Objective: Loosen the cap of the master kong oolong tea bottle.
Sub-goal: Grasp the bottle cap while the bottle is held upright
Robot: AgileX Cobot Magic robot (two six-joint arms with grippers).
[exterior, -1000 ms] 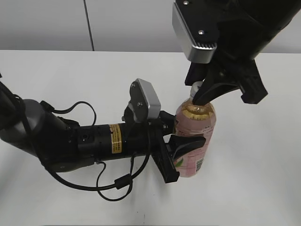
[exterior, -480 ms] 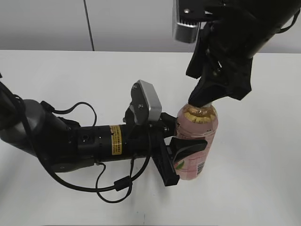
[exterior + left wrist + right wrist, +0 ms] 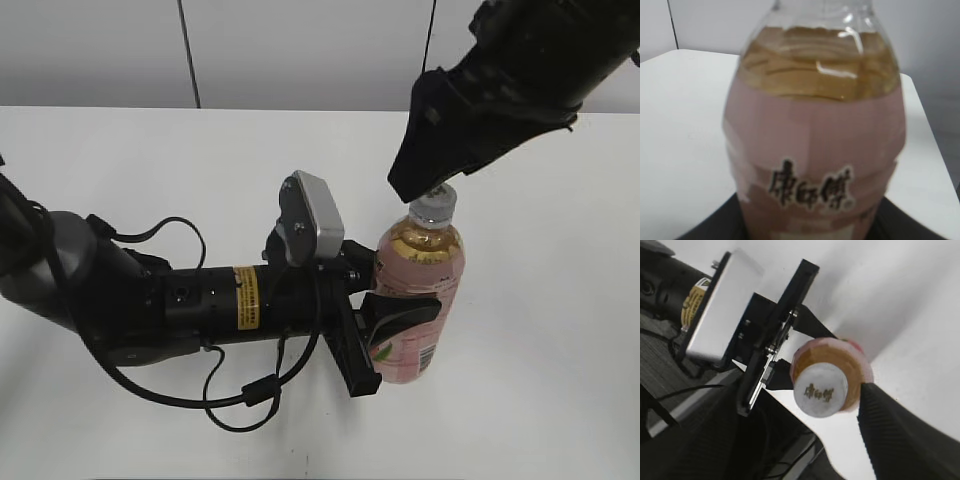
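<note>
The master kong oolong tea bottle [image 3: 415, 265] stands upright on the white table [image 3: 150, 160], amber tea above a pink label. My left gripper [image 3: 385, 300] is shut on its body from the left. The left wrist view is filled by the bottle [image 3: 815, 150], with dark jaw tips at the bottom corners. The white ribbed cap [image 3: 433, 207] is on the neck. My right gripper [image 3: 425, 180] hovers just above the cap, open and not touching it. The right wrist view looks down on the cap [image 3: 820, 390] with its dark mark, between the spread fingers [image 3: 815, 432].
My left arm [image 3: 150, 300] lies along the table from the left, with loose black cables [image 3: 240, 400] and its wrist camera [image 3: 310, 215] beside the bottle. A grey wall [image 3: 250, 50] lies behind the table.
My right gripper has let go of the cap and risen up and to the right; the cap is now uncovered. The left gripper and bottle have stayed in place.
</note>
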